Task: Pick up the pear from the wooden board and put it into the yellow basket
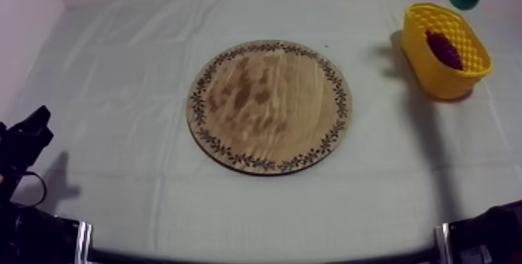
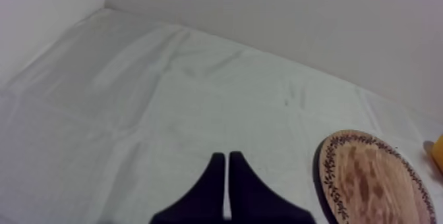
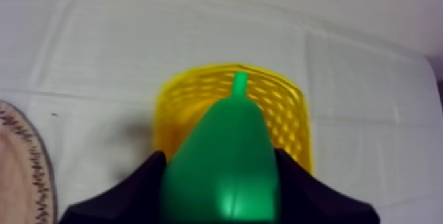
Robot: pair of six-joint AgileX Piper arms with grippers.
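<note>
Right jaws grip the pear [image 3: 221, 167] over the yellow basket [image 3: 290, 118], grapes [image 1: 444, 50] inside.

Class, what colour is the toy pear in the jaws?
Bright green toy pear; right wrist view shows it best.

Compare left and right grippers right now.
Left gripper is shut on nothing; right gripper is shut on the pear. Left gripper sits over bare cloth, apart from the wooden board; right gripper hangs up by the yellow basket. Both have black fingers, closed.
</note>
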